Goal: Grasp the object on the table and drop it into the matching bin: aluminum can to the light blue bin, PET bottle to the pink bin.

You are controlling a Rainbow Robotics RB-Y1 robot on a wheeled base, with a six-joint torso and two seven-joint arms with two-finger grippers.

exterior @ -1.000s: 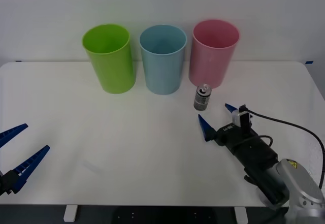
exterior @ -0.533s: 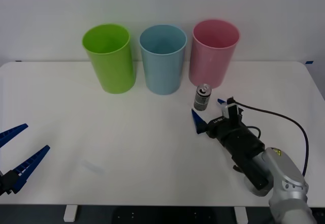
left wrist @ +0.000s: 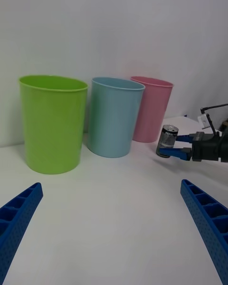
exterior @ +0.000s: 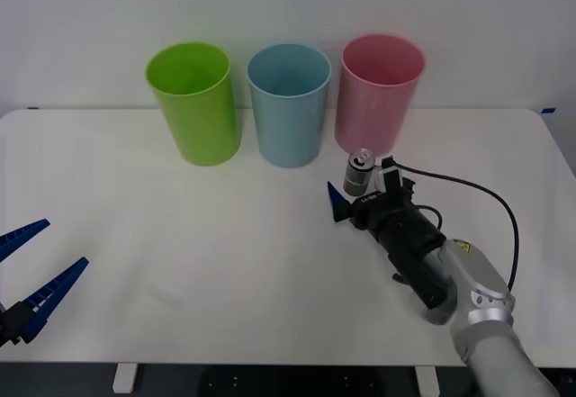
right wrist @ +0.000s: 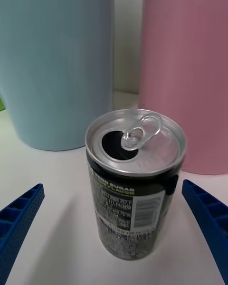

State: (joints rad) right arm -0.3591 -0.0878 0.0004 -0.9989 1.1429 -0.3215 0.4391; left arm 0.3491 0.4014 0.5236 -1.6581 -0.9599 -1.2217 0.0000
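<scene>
It looks like a robot test lab: a bare white wall, a plain white tabletop, and three bright plastic bins lined up in a neat row.

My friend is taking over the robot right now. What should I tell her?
Right end effector: open, fingers on either side of the aluminum can, not closed on it.
Left end effector: open, idle at the near left of the table.
The can stands upright on the table, in front of the pink bin and just right of the light blue bin. A green bin stands farther left.
Done: the approach to the can.
Left: close on the can, lift it, drop it into the light blue bin.
</scene>
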